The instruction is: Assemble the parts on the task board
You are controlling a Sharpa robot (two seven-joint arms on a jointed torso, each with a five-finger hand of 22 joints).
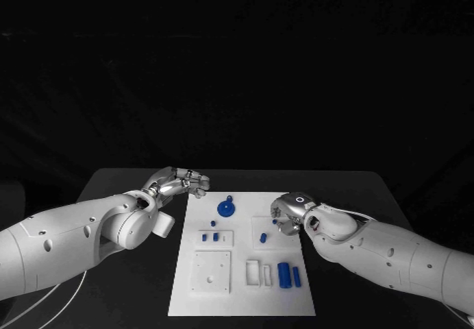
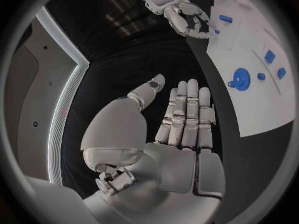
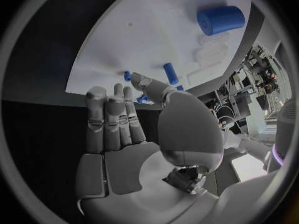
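Currently task board [image 1: 212, 301] lies flat at table [image 1: 118, 185] centre. Parts on it: round blue disc [image 1: 227, 209] at far end, small pegs [image 1: 209, 237] mid-board, short peg [image 1: 263, 238] just beside right hand, two larger cylinders [image 1: 284, 275] at near end.

Left hand [image 1: 181, 184] hovers off board's far-left corner, fingers extended and close together, holding nothing. Right hand [image 1: 290, 212] over board's right edge, fingers curled toward thumb, empty.

Handling estimate: parts light, rigid, probably smooth plastic; cylinders may roll. Pinch pegs across diameter at mid-length; take disc by rim.
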